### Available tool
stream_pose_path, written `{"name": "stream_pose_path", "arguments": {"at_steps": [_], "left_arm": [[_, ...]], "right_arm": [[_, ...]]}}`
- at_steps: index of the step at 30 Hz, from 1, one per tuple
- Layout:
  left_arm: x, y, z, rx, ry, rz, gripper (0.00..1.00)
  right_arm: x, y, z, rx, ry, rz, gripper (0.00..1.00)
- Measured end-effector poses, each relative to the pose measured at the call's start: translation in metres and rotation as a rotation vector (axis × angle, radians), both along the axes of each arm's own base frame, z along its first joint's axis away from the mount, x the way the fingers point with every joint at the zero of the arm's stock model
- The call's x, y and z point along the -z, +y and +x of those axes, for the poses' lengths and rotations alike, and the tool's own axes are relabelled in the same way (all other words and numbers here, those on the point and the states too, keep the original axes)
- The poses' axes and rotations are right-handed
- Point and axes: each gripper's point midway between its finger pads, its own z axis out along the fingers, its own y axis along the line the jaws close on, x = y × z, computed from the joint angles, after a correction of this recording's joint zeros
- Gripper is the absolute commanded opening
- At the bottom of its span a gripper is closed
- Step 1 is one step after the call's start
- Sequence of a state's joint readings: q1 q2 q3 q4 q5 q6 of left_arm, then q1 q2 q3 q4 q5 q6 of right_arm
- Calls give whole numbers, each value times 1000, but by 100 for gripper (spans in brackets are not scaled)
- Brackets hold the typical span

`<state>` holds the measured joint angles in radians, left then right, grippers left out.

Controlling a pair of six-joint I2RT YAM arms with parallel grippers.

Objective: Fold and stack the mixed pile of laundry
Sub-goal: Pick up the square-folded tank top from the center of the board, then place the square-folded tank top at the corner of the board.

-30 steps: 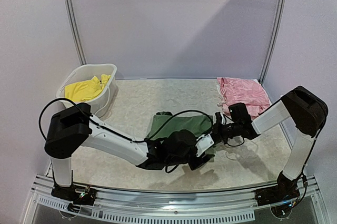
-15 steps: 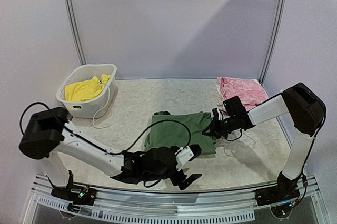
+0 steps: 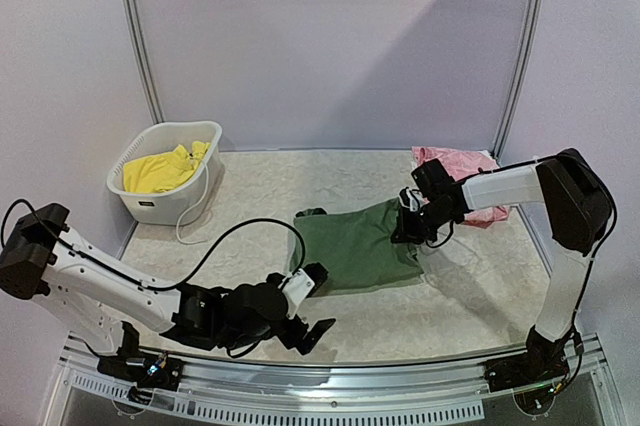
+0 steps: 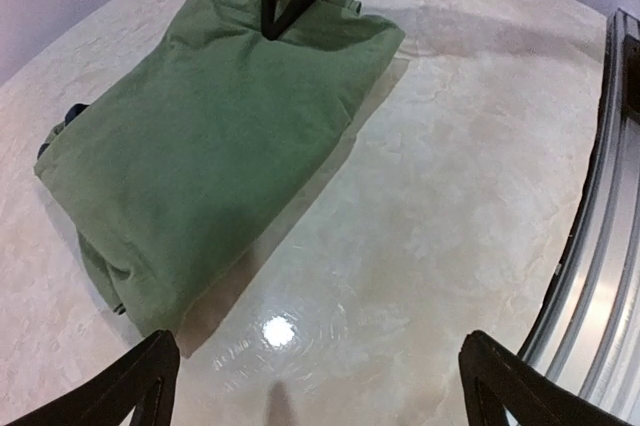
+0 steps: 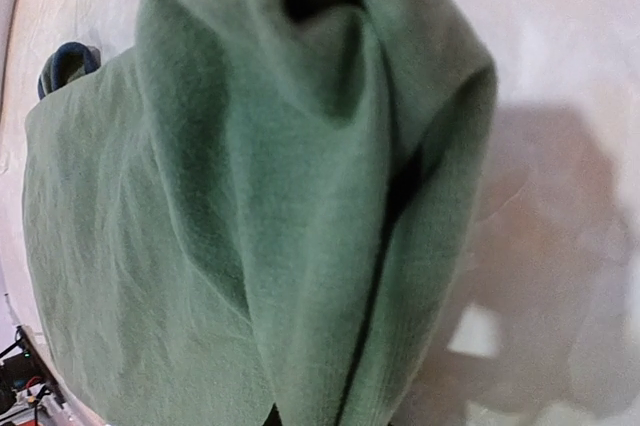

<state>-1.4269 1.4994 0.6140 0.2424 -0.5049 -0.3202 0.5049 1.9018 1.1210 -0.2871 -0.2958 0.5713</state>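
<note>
basket [image 3: 150, 208], white and slotted, far left on the table [image 3: 250, 186], holding the yellow shorts [image 3: 160, 168], not yet taken out. left gripper [image 3: 320, 301], low near the front edge, jaws spread wide and empty; a second ago it sat half-closed over the near edge of the green top, and it has since let go and drawn back toward its own base. green tank top [image 3: 355, 246], centre of the table, lying as a folded slab, graphic not showing, its right edge raised off the surface. dark blue trim of the green top, only a scrap showing at the top's far left corner. right gripper [image 3: 412, 226], jaws pinched tight on the top's right edge, now further back and nearer the pink piece than a second ago, the cloth dragged along with it. pink garment [image 3: 475, 161], far right rear, flat. judgement: the fold on the green top looks finished and the right arm alone is moving it, probably toward the pink garment for stacking; shorts remain.
</note>
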Motion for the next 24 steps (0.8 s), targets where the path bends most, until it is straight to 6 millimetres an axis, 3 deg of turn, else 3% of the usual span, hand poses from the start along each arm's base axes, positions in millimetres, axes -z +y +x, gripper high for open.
{"name": "stream_pose_path", "arguments": {"at_steps": [4, 13, 24], "left_arm": [[-6, 6, 4, -31, -14, -6, 99], [3, 17, 7, -57, -26, 25, 99], [17, 32, 6, -65, -28, 59, 100]], "right_arm": [[-8, -7, 9, -5, -23, -72, 0], [-20, -21, 29, -20, -48, -228, 0], [-55, -37, 59, -9, -116, -373, 0]]}}
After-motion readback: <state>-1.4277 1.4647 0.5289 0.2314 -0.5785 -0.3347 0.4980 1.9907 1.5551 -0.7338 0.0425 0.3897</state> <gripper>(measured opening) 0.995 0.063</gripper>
